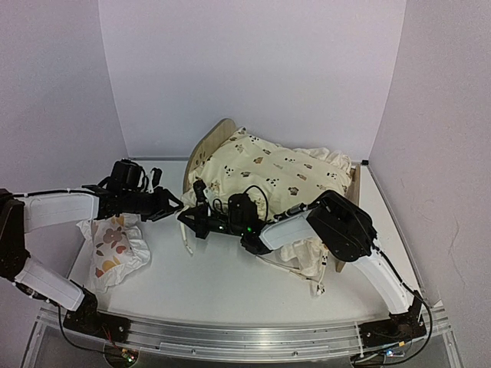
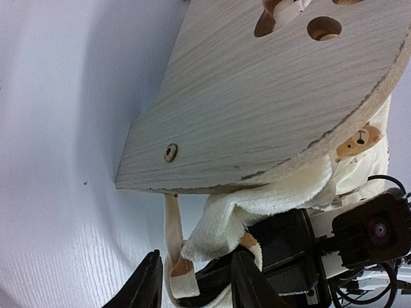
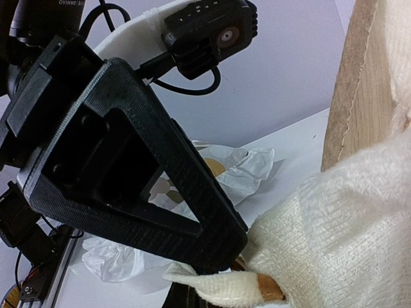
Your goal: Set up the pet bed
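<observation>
The pet bed (image 1: 211, 142) stands at the back centre, its arched wooden headboard (image 2: 257, 109) to the left. The cream animal-print cushion (image 1: 284, 172) lies over it and spills off the front. My right gripper (image 1: 190, 220) is shut on the cushion's corner (image 3: 257, 289) beside the headboard's near end. My left gripper (image 1: 170, 205) is open just left of it. Its fingers (image 2: 144, 285) straddle a hanging cream tie (image 2: 172, 237) and the pinched corner (image 2: 237, 224). In the right wrist view the left gripper (image 3: 148, 173) fills the left side.
The small white pillow with orange-brown prints (image 1: 115, 245) lies on the table at the left, below my left arm; it also shows in the right wrist view (image 3: 218, 170). White walls close the back and sides. A metal rail (image 1: 245, 337) runs along the near edge.
</observation>
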You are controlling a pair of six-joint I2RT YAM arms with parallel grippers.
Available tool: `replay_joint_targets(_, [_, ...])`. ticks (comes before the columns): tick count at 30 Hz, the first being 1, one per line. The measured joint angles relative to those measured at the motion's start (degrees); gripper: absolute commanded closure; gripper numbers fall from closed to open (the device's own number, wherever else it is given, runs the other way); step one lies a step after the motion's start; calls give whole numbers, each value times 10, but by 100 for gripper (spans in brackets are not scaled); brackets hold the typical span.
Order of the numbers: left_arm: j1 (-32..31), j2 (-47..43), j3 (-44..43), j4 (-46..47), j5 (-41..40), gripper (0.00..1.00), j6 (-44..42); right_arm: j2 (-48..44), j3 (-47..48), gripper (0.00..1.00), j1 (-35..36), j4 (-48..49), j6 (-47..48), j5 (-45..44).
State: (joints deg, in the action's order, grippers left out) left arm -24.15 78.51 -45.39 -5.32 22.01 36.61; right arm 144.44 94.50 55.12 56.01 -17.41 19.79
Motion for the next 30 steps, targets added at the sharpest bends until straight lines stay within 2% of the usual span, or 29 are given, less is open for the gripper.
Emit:
replay_joint_targets(3, [0, 6, 0, 0, 4, 64, 8, 0, 0, 100, 0, 1, 4, 0])
replay_joint_targets(9, [2, 12, 0, 2, 5, 75, 18, 0, -1, 100, 0, 3, 8, 0])
replay_joint_targets(13, [2, 12, 0, 5, 5, 79, 27, 0, -1, 100, -1, 5, 9, 0])
replay_joint_targets(14, [3, 12, 0, 5, 5, 79, 28, 0, -1, 100, -1, 5, 9, 0])
replay_joint_targets(18, [3, 12, 0, 5, 7, 68, 32, 0, -1, 100, -1, 5, 10, -1])
replay_joint_targets(22, [3, 12, 0, 4, 8, 66, 37, 0, -1, 100, -1, 5, 11, -1])
replay_joint_targets(25, [3, 12, 0, 4, 8, 72, 38, 1, -1, 100, -1, 7, 13, -2])
replay_joint_targets(30, [3, 12, 0, 4, 11, 87, 39, 6, -1, 100, -1, 18, 18, -2])
